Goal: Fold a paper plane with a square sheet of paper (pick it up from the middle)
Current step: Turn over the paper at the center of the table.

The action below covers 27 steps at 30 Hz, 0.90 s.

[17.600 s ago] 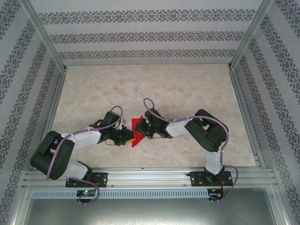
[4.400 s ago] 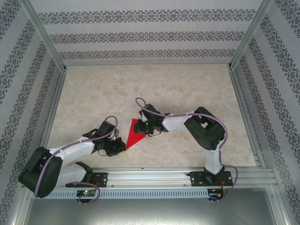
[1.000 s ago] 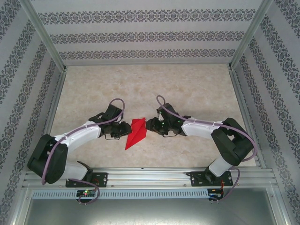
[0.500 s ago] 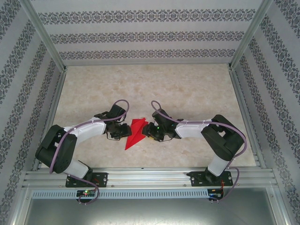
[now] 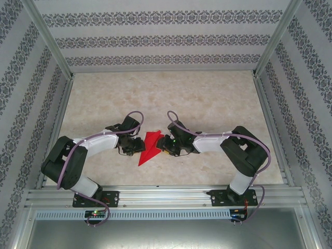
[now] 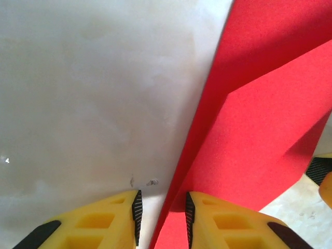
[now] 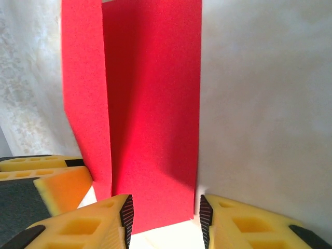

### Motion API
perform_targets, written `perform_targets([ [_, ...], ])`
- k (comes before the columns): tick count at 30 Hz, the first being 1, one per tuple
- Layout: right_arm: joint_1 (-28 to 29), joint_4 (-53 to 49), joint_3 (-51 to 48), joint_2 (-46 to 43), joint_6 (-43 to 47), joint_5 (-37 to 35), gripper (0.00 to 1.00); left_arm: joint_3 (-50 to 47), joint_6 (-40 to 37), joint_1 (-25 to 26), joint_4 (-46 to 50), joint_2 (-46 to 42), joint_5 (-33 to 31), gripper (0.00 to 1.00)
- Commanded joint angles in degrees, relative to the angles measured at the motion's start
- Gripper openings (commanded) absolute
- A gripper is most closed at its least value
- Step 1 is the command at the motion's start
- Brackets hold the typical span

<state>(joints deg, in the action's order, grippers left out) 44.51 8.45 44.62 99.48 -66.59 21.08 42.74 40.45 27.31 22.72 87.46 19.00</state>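
The red paper [image 5: 150,147] lies folded into a narrow pointed dart at the table's middle, tip toward the near-left. My left gripper [image 5: 139,146] meets it from the left, my right gripper [image 5: 162,145] from the right. In the left wrist view the paper's [image 6: 259,129] left edge runs down into the gap of the left gripper [image 6: 162,218], whose jaws stand apart. In the right wrist view an upright red flap [image 7: 150,114] reaches down between the jaws of the right gripper [image 7: 164,218], which is open with a sliver of gap at the right pad.
The pale marbled table [image 5: 207,98] is walled by patterned panels and aluminium posts [image 5: 49,39]. A rail [image 5: 166,197] with both arm bases runs along the near edge. The left gripper's yellow finger [image 7: 46,181] shows close beside the flap in the right wrist view.
Over the last second both grippers have closed in on the paper from either side, and the elbows have swung inward. The jaws have narrowed slightly. The paper has stayed put.
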Motion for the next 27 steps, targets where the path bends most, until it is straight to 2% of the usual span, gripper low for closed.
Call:
perform_targets([
  [1,0.95,3.52,0.36,1.7,-1.35,0.03,0.41,-0.14,-1.3,0.25,-0.03,1.2,0.59,0.29],
  [20,0.14,9.97,0.55,2.27,-0.75,0.76,0.44,-1.13,-0.81,0.21,-0.92,2.11,1.19,0.26],
  [27,-0.8,10.53,5.48,6.54,3.47,5.46,0.46,-1.27,-0.72,0.22,-0.93,2.22,1.26,0.26],
])
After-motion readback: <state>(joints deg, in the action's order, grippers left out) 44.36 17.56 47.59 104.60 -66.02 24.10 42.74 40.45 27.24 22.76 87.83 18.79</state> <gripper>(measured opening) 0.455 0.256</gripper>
